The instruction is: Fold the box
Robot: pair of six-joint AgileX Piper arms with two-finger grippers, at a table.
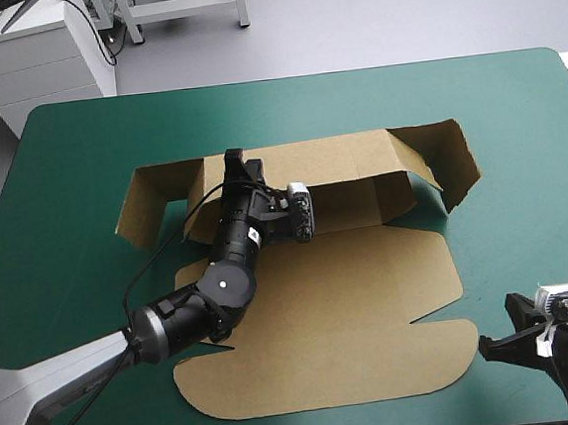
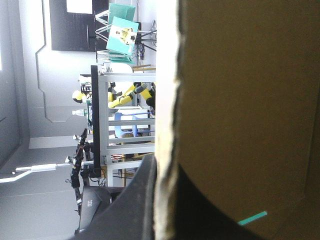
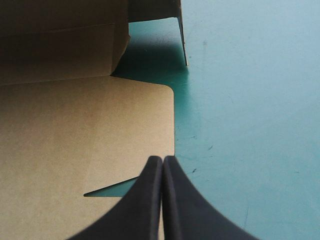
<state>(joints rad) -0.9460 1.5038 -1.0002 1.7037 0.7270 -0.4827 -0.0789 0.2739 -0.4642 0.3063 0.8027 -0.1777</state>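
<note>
Judging by looks, brown cut-board box [image 1: 351,296] is reckoned light, stiff; best taken by wall edges. Its 11 o'clock wall is pinched by black-finned L gripper [image 1: 237,165]; R gripper [image 3: 162,162] jaws are pressed together.

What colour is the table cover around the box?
Plain teal-green cover, clearest in the high view.

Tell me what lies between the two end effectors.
In the high view, mostly the box's flat brown sheet: the left end effector is shut on its raised wall, and the right end effector sits, shut, by its near right corner.
</note>
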